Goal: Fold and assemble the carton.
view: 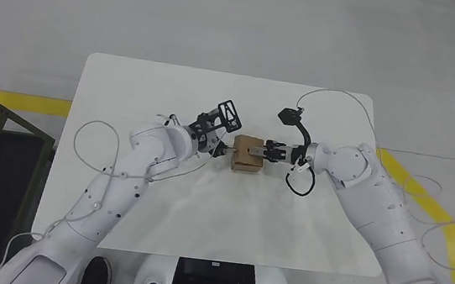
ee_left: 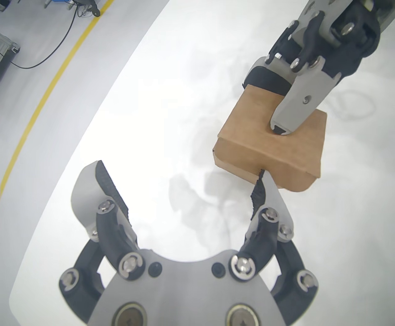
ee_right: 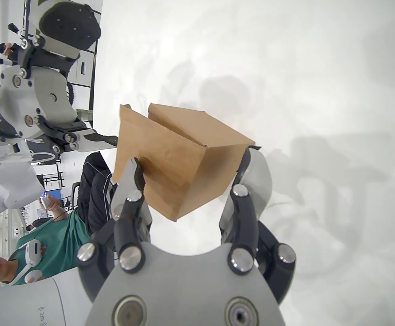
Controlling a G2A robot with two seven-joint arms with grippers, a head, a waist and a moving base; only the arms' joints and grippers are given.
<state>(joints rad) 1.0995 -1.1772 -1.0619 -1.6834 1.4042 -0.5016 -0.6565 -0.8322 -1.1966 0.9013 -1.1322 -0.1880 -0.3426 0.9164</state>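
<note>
The carton [view: 248,154] is about the middle of the tabletop [view: 201,224]; it is a small brown cardboard box, already folded into shape, with a round-cornered flap turned down over the end facing the left arm. Whether it rests on the surface or hangs just above it I cannot tell; the shadow under it in the left wrist view hints at a small lift.

The right end effector [ee_right: 189,163] is clamped on the carton from the side toward the right edge; one finger lies on the top panel, the other on the opposite side. The left end effector [ee_left: 180,182] is spread wide and holds nothing; one of its fingertips [ee_left: 259,191] touches the flapped end at the seam, the other is well apart from the box.

By its look the carton is light and hollow; the panels are stiff but thin, so a hard pinch in mid-panel would likely dent or bow them; the creases may spring back unless pressed home. The matt board should grip well against ribbed pads. The best hold is probably across two opposite panels close to a folded edge, where the walls brace each other; that leaves the flapped end free for the left fingertip to press the flap in, which seems the step in hand. Too strong a push could slide the box out of the clamp or crush the end.
</note>
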